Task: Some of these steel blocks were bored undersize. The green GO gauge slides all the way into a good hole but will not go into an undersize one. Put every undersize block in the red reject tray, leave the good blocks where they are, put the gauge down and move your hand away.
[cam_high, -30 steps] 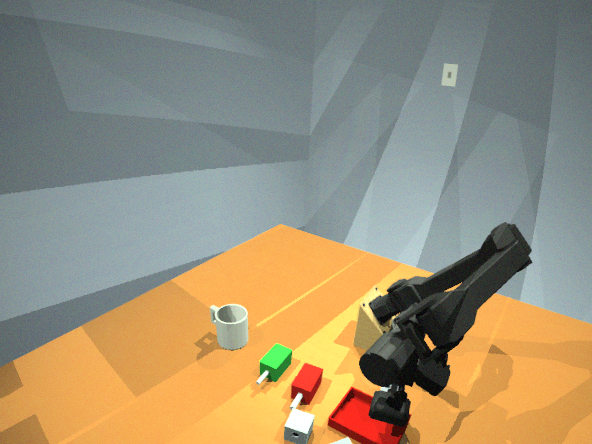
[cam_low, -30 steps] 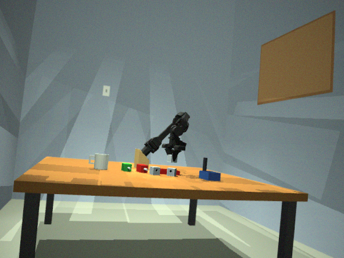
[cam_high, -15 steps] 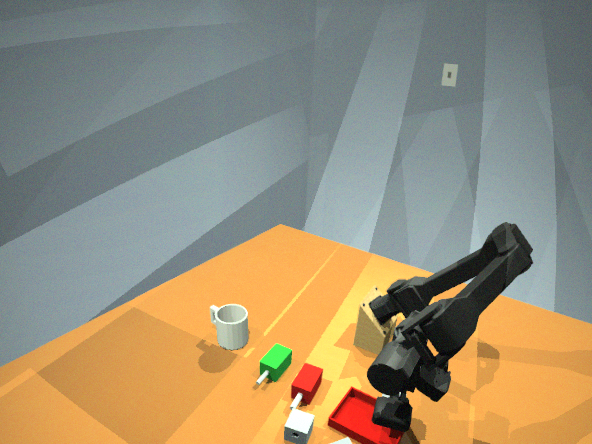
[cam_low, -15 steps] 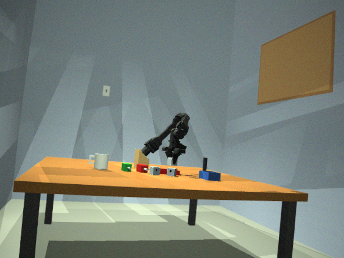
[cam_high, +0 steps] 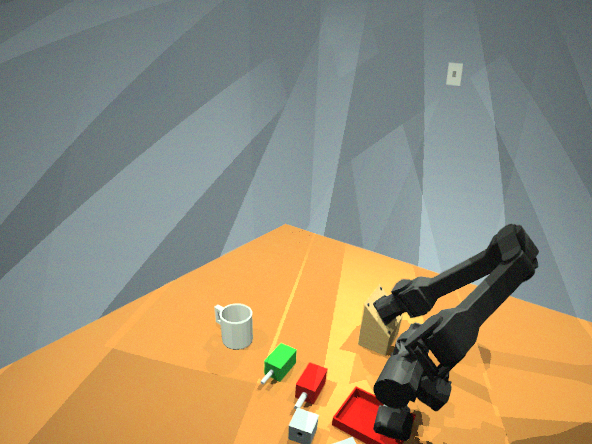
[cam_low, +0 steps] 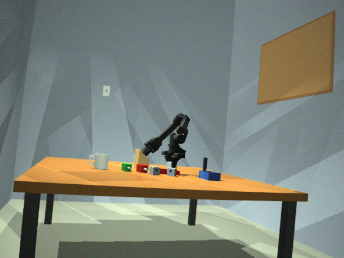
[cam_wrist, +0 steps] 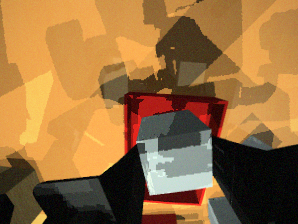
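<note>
Although I see the bench [cam_high: 175, 370] [cam_low: 116, 186] [cam_wrist: 75, 50] only from a distance, the single arm [cam_high: 465, 325] [cam_low: 181, 125] is plainly on the right side of the top view. The one red reject tray [cam_high: 357, 412] [cam_low: 163, 171] [cam_wrist: 165, 104] lies under the pincer [cam_high: 400, 425] [cam_low: 171, 165] [cam_wrist: 169, 139], in the middle of the wrist view, its long axis running roughly up and down there. My pincer is grasping one steel block [cam_low: 169, 165] [cam_wrist: 177, 155], seen against the tray; the next move, I judge, is a descent, then release. The block's lower edge could catch the tray wall if I go down off-centre.

I count one mug [cam_high: 237, 327] [cam_low: 101, 161], one blue base with a black post [cam_low: 210, 175], one green gauge [cam_high: 280, 361] [cam_low: 126, 167] and one red gauge [cam_high: 312, 382] [cam_low: 142, 168] [cam_wrist: 160, 219]. Steel blocks are three: the grasped one and two standing blocks [cam_high: 302, 425] [cam_low: 154, 170] [cam_wrist: 224, 210], low in the top view.
</note>
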